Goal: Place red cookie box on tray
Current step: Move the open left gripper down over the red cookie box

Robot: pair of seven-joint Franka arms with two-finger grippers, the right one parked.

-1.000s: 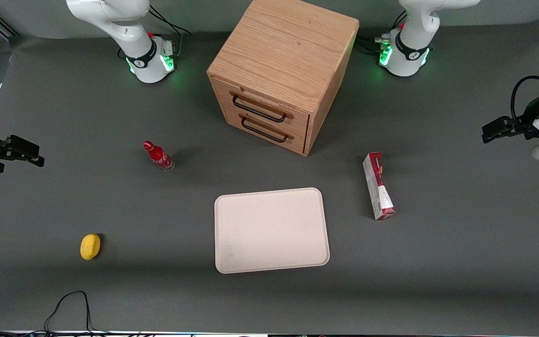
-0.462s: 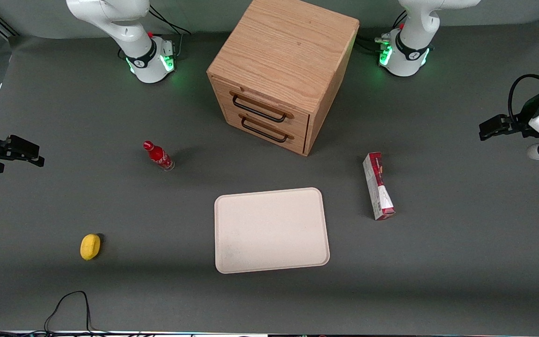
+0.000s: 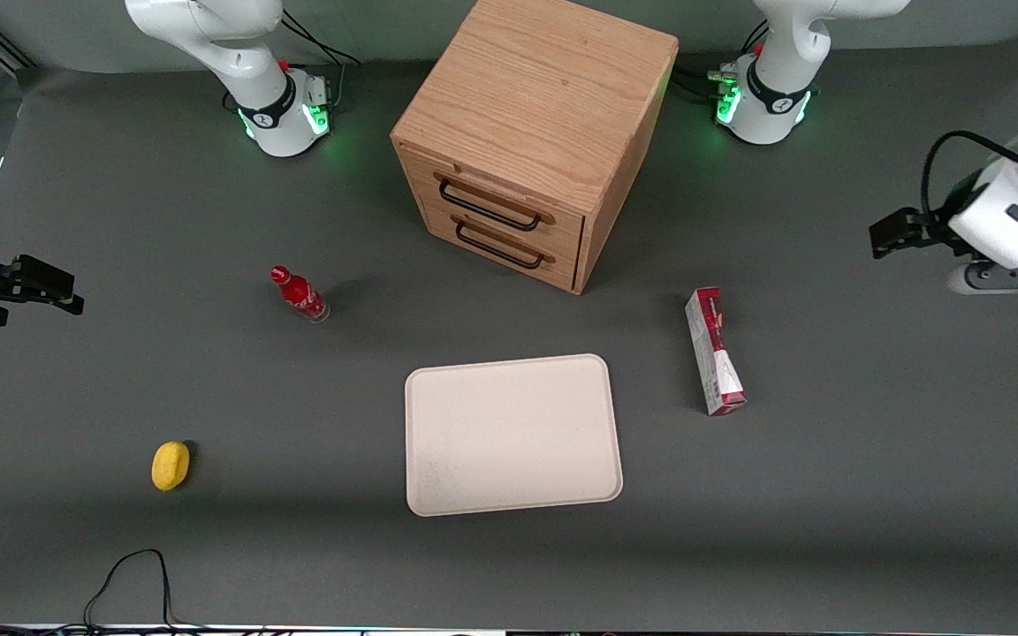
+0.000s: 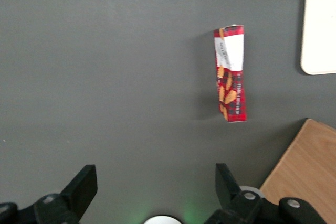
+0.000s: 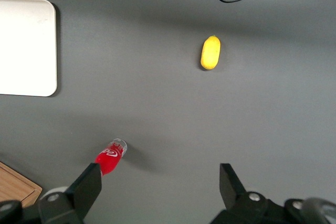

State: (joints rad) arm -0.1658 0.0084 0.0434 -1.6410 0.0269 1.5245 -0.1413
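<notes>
Gripper point(image 4: 155, 190) hangs in the air at the working arm's end of the table, fingers spread wide with nothing between them, well apart from everything. Wooden drawer cabinet point(image 3: 534, 141) stands big and square; nearer the camera sits the tray point(image 3: 513, 433); beside it on the table lies the red cookie box point(image 3: 715, 351).

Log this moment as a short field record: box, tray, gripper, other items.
red cookie box: lying flat on the table, beside the tray, untouched
tray: nothing on it
gripper: open, up in the air at the working arm's end of the table, apart from the box
drawer cabinet: both drawers shut
red bottle: toward the parked arm's end
yellow object: nearer the front camera than the bottle
</notes>
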